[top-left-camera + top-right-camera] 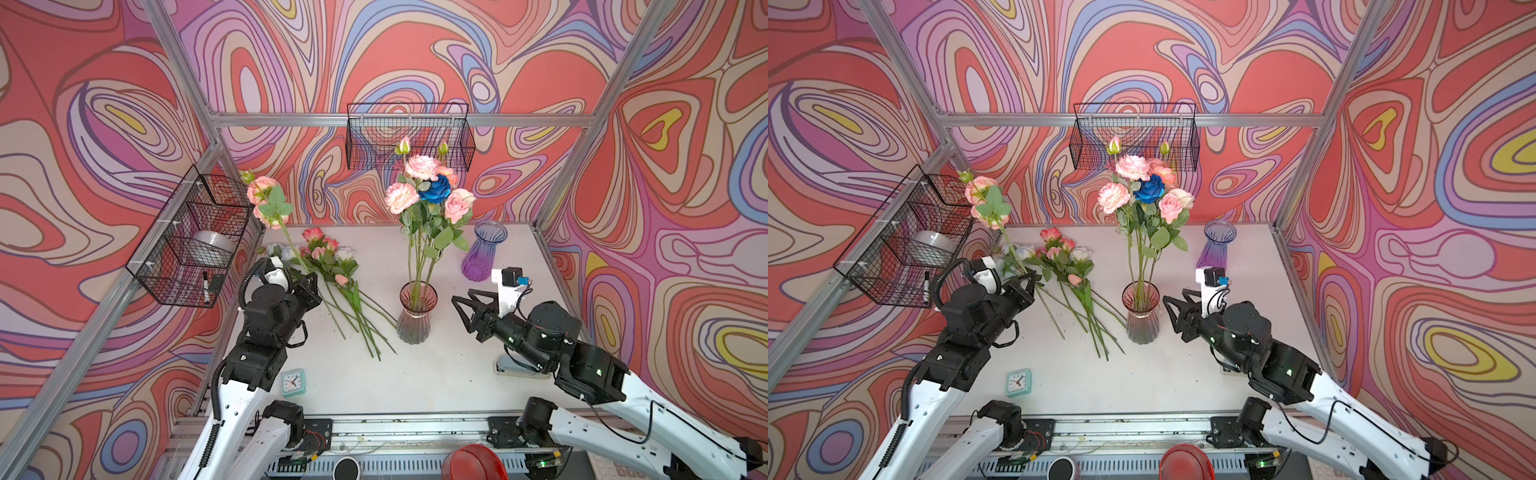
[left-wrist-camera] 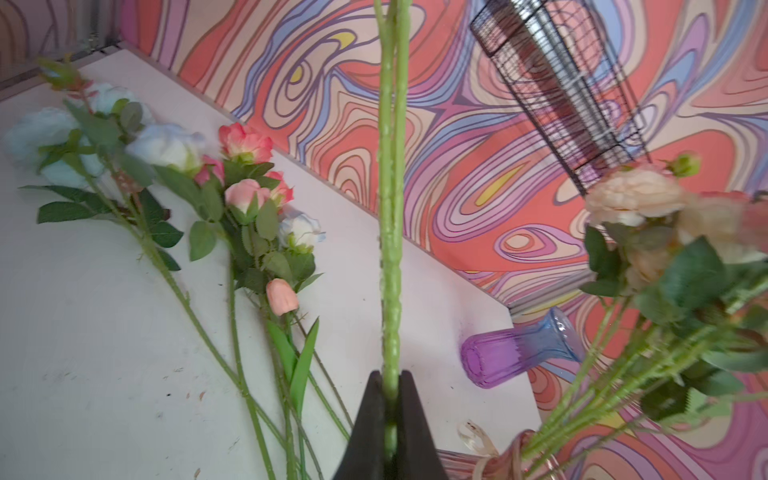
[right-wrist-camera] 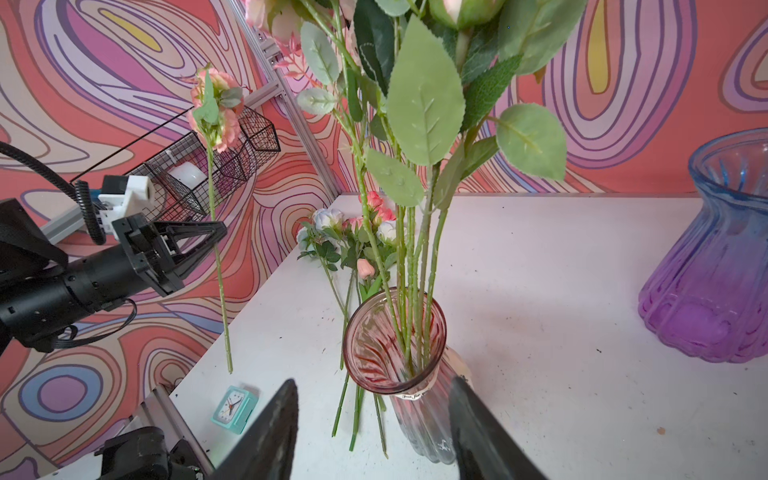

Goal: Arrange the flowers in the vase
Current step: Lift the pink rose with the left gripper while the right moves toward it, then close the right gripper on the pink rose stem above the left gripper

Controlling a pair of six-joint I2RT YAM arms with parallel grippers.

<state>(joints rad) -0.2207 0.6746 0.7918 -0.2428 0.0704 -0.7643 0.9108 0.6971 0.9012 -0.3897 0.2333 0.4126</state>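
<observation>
Pink flower [image 1: 266, 199]: my left gripper [image 2: 391, 376] is pinching its stem at frame left, over loose flowers [image 1: 332, 266] lying near left edge of table [image 1: 436, 382]. Right gripper [image 3: 374, 379] is gaping just right of vase [image 1: 415, 320], mid-frame, w/ open room below.

The white table [image 1: 415, 374] carries loose flowers [image 1: 332, 266], pink vase [image 1: 415, 316], purple vase [image 1: 482, 253], clock [image 1: 294, 381].

No text is read with certainty: script on the label [image 3: 415, 395] of the pink vase [image 3: 374, 345] and numerals on the clock [image 3: 233, 409] are blurred.
</observation>
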